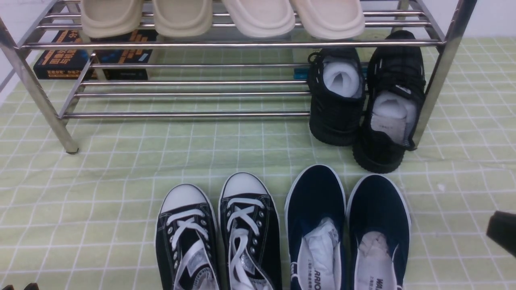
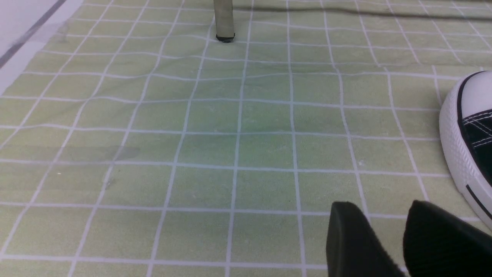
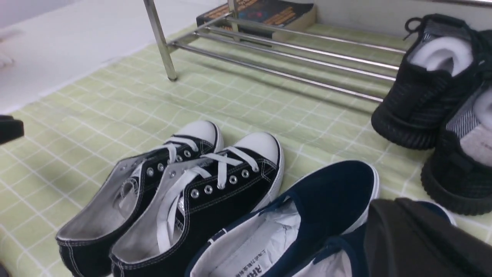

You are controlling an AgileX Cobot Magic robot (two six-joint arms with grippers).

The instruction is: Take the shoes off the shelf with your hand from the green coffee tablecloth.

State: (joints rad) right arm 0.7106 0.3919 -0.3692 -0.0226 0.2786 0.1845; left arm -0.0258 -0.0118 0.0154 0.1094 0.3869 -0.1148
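Nearest the front camera, the navy-blue shoes [image 1: 347,229] lie side by side on the green coffee tablecloth [image 1: 100,193], toes toward the shelf [image 1: 242,44], well clear of its bars; judged from this, their removal looks done. That surface cloth spreads wrinkled under everything. Cream slippers [image 1: 221,16] occupy the upper tier; black mesh sneakers [image 1: 363,100] lean heel-down off the lower bars onto the cloth. Lace-up sneakers [image 1: 217,237] sit just left of the navy pair.

The right wrist view shows the right hand [image 3: 423,238] dark and close above the navy shoes, its jaws' state indeterminable. The left wrist view shows the left hand [image 2: 399,238], jaws slightly parted, holding nothing, beside a sneaker toe.
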